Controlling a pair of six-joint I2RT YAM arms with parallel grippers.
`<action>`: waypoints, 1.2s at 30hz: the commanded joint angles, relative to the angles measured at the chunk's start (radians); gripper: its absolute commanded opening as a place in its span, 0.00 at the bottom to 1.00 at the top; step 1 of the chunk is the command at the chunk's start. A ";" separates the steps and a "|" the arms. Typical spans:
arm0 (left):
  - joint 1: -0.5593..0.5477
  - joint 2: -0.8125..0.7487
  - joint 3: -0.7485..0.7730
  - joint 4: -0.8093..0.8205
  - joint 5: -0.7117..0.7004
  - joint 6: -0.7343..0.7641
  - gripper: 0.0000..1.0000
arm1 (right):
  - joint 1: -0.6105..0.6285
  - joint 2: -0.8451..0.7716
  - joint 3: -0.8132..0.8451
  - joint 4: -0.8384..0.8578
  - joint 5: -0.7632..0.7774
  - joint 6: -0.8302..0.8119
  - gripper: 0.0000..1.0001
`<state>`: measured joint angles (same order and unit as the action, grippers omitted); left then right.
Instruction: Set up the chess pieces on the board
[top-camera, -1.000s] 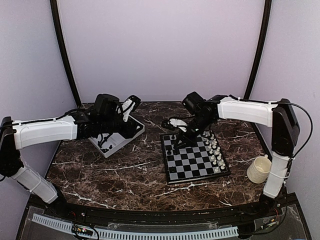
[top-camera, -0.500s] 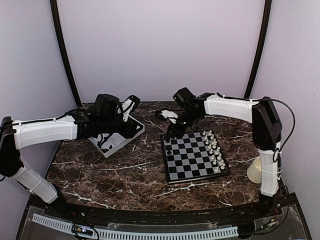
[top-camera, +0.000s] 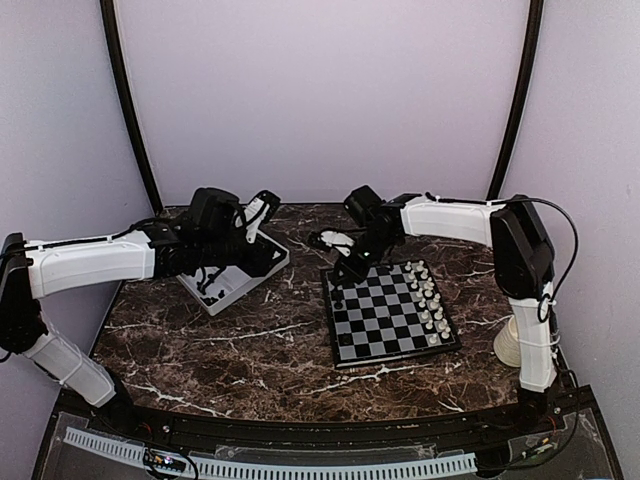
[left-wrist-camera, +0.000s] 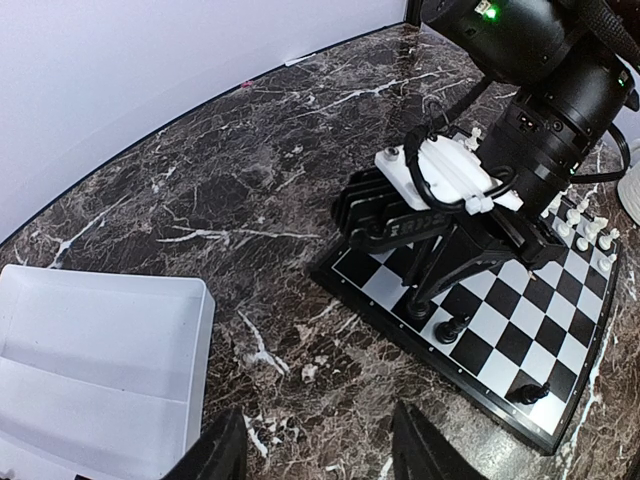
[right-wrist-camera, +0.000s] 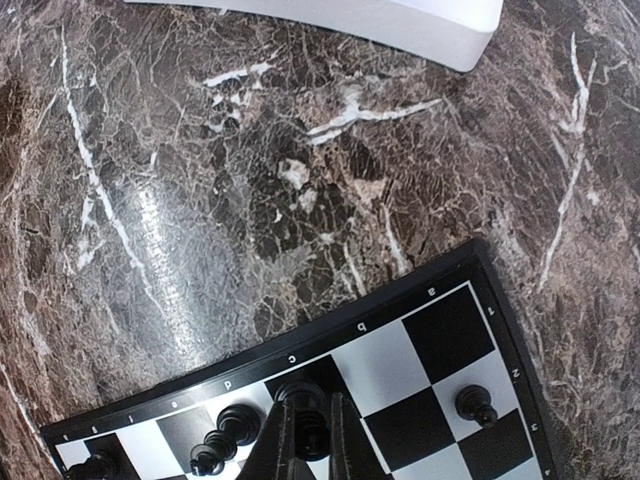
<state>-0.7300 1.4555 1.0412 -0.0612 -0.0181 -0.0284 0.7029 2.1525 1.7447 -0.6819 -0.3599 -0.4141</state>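
Top external view: your small square chessboard of black and grey-white checks (top-camera: 388, 322) lies right of centre on the dark marbled table (top-camera: 250, 350). Tiny white plastic chessmen (top-camera: 430, 300) stand in two files along its right side. A few tiny black plastic chessmen (top-camera: 339, 296) stand on its left side.

Right wrist view: your right gripper (right-wrist-camera: 304, 412) is down at the board's far left corner. Its jaws are drawn almost together on one black chessman (right-wrist-camera: 300, 392) in the lettered edge row, and other black pieces stand just beside it.

Left wrist view: your left gripper (left-wrist-camera: 320, 455) hangs above the table near the white rectangular two-compartment plastic tray (left-wrist-camera: 100, 370). Its fingers are spread with nothing between them.

A whitish ribbed cup (top-camera: 517, 338) sits at the table's right edge, apart from the board.
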 joint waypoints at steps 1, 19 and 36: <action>0.005 0.006 0.029 -0.020 0.013 -0.005 0.52 | 0.013 -0.021 -0.043 -0.008 -0.007 -0.020 0.02; 0.005 0.016 0.036 -0.028 0.015 -0.010 0.52 | 0.052 -0.097 -0.164 0.010 0.046 -0.027 0.02; 0.005 0.030 0.043 -0.038 0.044 -0.010 0.52 | 0.073 -0.077 -0.141 0.028 0.140 -0.006 0.03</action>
<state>-0.7288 1.4895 1.0599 -0.0807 0.0151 -0.0349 0.7662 2.0747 1.5967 -0.6498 -0.2817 -0.4316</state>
